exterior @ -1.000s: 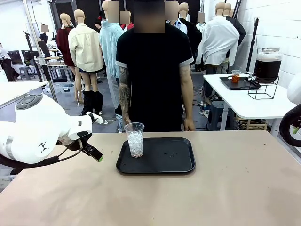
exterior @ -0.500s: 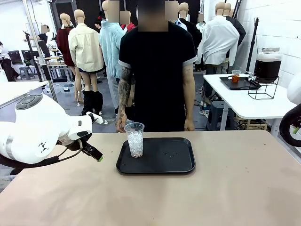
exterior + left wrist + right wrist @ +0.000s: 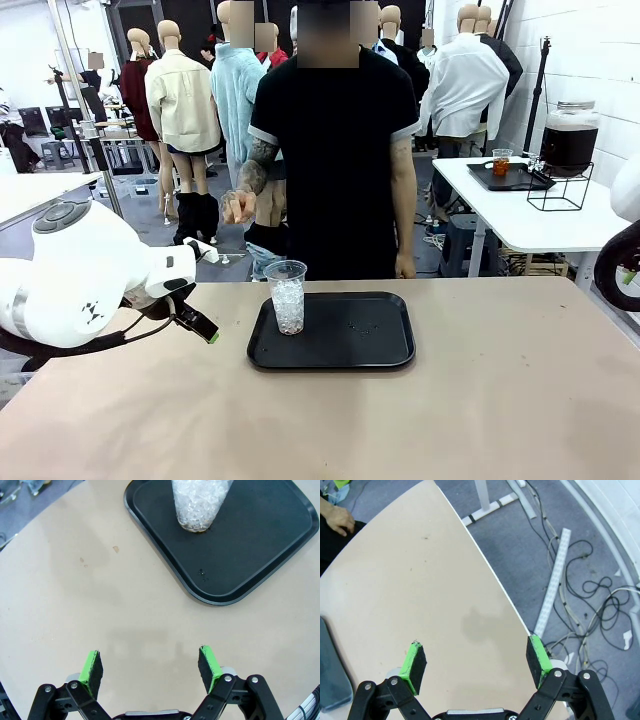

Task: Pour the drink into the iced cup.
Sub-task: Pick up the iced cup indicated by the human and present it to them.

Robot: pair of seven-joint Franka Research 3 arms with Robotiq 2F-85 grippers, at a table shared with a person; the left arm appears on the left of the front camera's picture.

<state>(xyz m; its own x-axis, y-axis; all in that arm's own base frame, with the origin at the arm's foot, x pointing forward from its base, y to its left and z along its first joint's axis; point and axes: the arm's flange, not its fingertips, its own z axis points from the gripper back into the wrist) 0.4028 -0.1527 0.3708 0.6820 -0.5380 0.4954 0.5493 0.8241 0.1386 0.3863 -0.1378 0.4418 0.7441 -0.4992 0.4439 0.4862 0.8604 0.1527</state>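
Both jaws set wide, nothing gripped: left gripper (image 3: 149, 654) hung over table (image 3: 100, 595) near tray (image 3: 260, 545); right gripper (image 3: 477, 652) over table edge. Cup (image 3: 287, 296) stood on tray's left. Drink (image 3: 569, 146) kept in jar (image 3: 572, 110), far right.

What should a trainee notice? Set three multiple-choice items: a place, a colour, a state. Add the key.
1. The iced cup stands: A on the tray's left part; B on the bare table; C on the floor.
2. The tray is: A white; B black; C green.
3. The robot's left hand is: A open and empty; B shut on the cup; C shut on a spoon.
Key: 1 A: it sits inside the tray's rim. 2 B: black all over. 3 A: green pads apart, nothing between.
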